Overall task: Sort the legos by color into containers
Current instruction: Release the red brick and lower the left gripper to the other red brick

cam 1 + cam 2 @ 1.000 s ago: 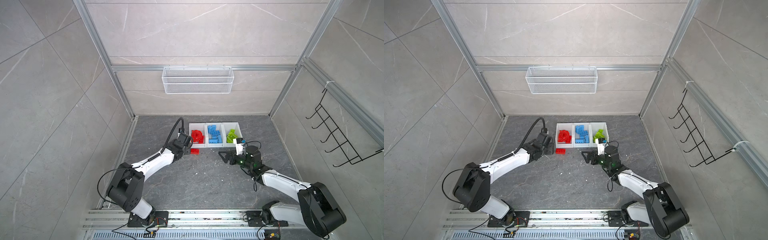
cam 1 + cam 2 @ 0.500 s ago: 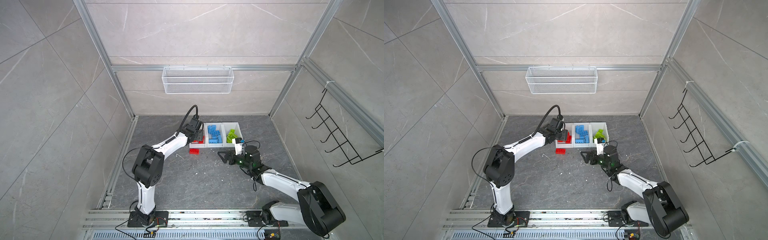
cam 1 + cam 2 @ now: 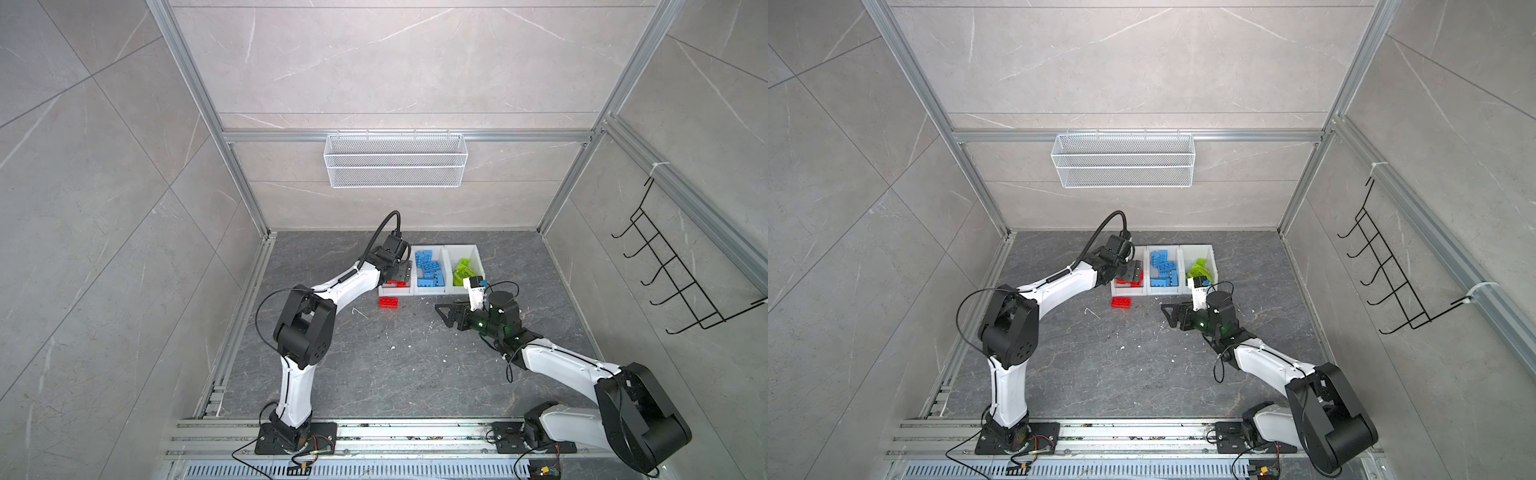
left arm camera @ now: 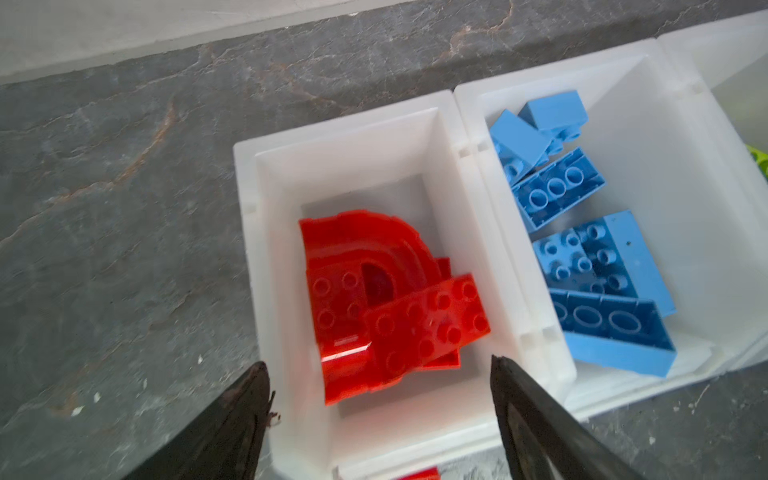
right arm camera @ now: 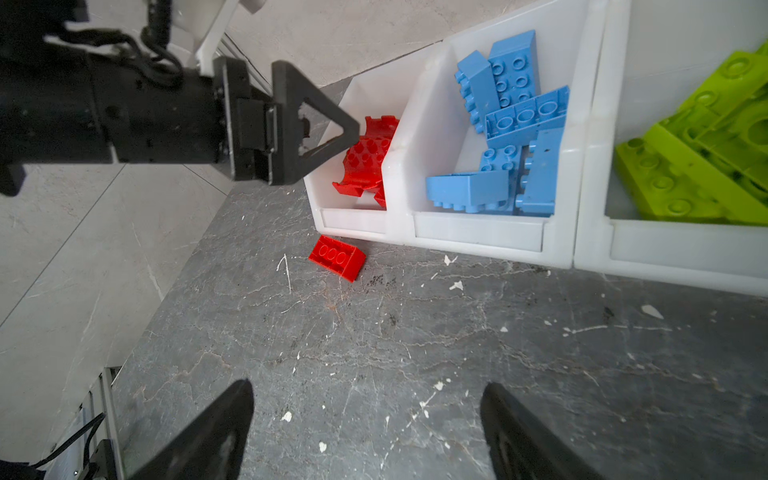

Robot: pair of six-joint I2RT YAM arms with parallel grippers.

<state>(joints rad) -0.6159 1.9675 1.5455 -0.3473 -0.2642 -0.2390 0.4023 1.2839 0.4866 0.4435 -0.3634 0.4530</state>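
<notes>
I have three joined white containers (image 3: 430,291) in a row near the back edge of the surface (image 3: 395,374), about mid-width.

The end bin on the left arm's side (image 4: 353,137) holds the reds. I see one arch piece (image 4: 365,237) with one flat brick (image 4: 428,320) lying tilted across it. More red shows underneath, and I cannot count it. The middle bin (image 4: 665,166) holds the blue bricks (image 5: 528,116), six as far as I can count. The third bin (image 5: 665,249) holds a heap of lime green bricks (image 5: 685,174). The frame edge cuts the heap off, so I give no number.

One red brick (image 5: 337,257) is outside on the surface, just beside the front wall of the red bin. It lies upside down with the hollow underside facing up. I cannot tell whether it touches the bin.

My left tool (image 4: 378,363) hangs over the front end of the red bin. Its two fingers are spread well apart with nothing between them.

My right tool (image 5: 366,385) hovers over bare surface in front of the containers, nearer the middle than any edge. Its jaws are wide apart and it has hold of nothing.
</notes>
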